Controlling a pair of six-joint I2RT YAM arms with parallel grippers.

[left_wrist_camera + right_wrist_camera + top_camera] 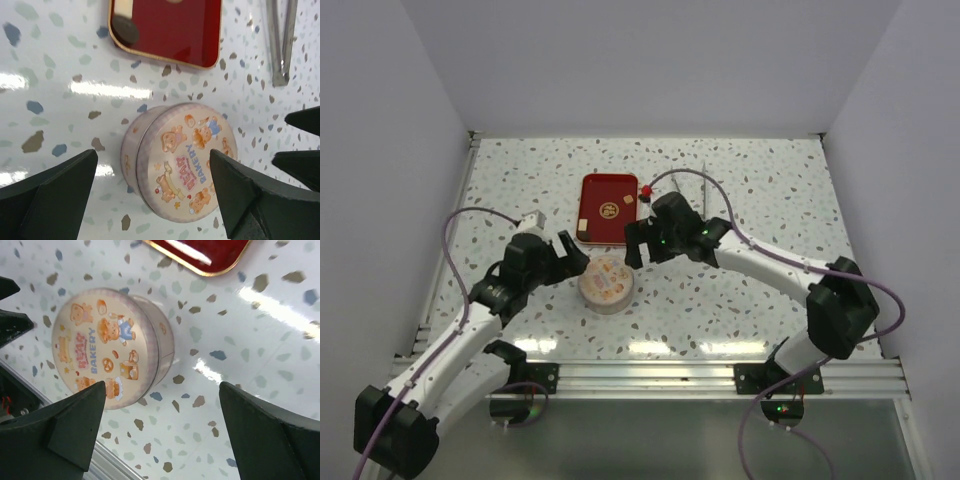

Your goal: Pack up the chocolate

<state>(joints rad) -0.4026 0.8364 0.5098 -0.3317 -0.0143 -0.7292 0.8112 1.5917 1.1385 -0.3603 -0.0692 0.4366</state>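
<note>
Left claw [154, 152], right claw [162, 384] agape beside tin [605, 283], tray [605, 190] beyond.

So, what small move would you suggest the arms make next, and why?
Probably close the left tool on the tin to steady it: its lid is on, both tools hang open beside it, and the chocolate pieces sit on the red tray. The right tool could then lift the lid.

Chocolate pieces [609, 211] (pale and dark) lie on the red tray [600, 186].
</note>
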